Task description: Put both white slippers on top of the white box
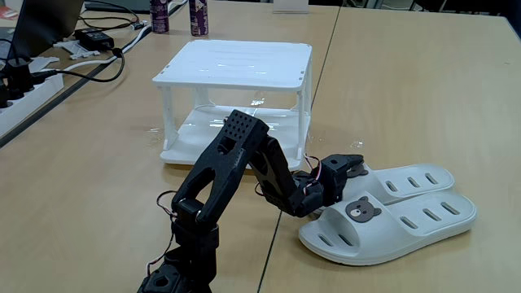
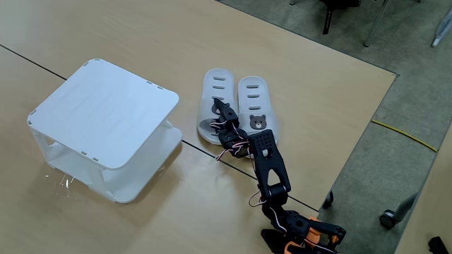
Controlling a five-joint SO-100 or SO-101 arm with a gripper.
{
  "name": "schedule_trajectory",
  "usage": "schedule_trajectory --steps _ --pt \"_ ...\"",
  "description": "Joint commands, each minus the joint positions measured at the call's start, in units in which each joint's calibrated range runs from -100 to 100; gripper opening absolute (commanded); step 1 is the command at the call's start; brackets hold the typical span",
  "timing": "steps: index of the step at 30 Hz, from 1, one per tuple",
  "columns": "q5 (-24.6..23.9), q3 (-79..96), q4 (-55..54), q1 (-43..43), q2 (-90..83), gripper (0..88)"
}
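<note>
We see a black robot arm [image 1: 236, 175] standing on a light wooden bench [image 1: 407, 89], bent low and stretched toward a pair of white slippers. In a fixed view taken from above at a slant, the two slippers lie side by side, touching, to the right of the arm. The nearer slipper [image 1: 407, 224] shows a brown bear-face badge [image 1: 363, 212] on its strap and oval slots along its sole. The farther slipper [image 1: 415, 181] lies just behind it, its strap end hidden behind the arm's tip.

The end effector [image 1: 346, 168] sits at the strap end of the farther slipper. We cannot tell whether its fingers are spread, pressed together or pinching the strap; the black parts blur together there.

In a fixed view from high above, the same pair lies in the middle of the bench, the badge slipper [image 2: 256, 106] on the right and the other slipper [image 2: 215, 95] on the left. The end effector [image 2: 220, 111] lies over the lower part of the left slipper, and the arm [image 2: 272, 169] runs down to its base near the bottom edge.

The white box [image 1: 236, 69] stands apart from the slippers, behind and left of the arm in the slanted view. Its flat top [image 2: 106, 109] is bare white, smooth, on thin corner legs above a glossy lower shelf [image 1: 244, 134]. Both slippers rest on the bench.

At the bench's far left we see cables [image 1: 89, 61] and two dark bottles [image 1: 179, 15].
</note>
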Motion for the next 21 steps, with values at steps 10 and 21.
schedule_trajectory --steps 10,21 --pt "0.4 -3.4 16.9 1.7 -23.2 0.8" --pt "0.4 -3.7 44.5 4.1 -65.6 0.8"
